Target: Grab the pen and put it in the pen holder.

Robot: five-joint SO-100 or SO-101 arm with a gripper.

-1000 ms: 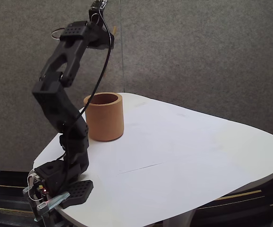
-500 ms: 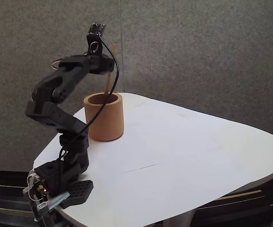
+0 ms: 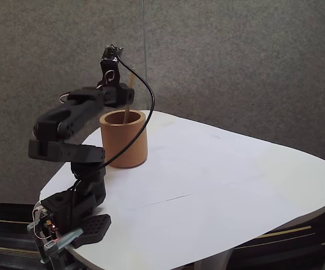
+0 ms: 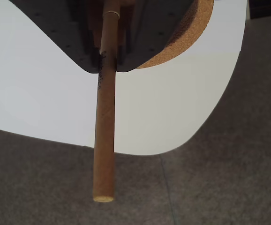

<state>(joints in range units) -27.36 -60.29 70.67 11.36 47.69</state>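
Note:
The pen holder [image 3: 126, 145] is a wide terracotta cup standing at the back left of the white table [image 3: 224, 185]. In the fixed view my gripper [image 3: 127, 104] hovers just over the cup's mouth, shut on the pen [image 3: 130, 84]. The tan stick stands nearly upright, with its lower end dipping inside the cup's rim. In the wrist view the pen [image 4: 104, 140] runs down the middle towards the camera, clamped by the dark gripper [image 4: 108, 63]. Behind the gripper shows the pen holder's grainy rim [image 4: 197, 22].
A black cable [image 3: 141, 121] arcs from the wrist across the front of the cup. The arm's base [image 3: 67, 216] is clamped at the table's front left corner. A grey wall stands behind. The table's curved edge [image 4: 206, 122] drops to the floor.
The arm has folded down and forward. The gripper came down from high above the cup to just over its mouth, carrying the pen, whose lower end now sits inside the rim.

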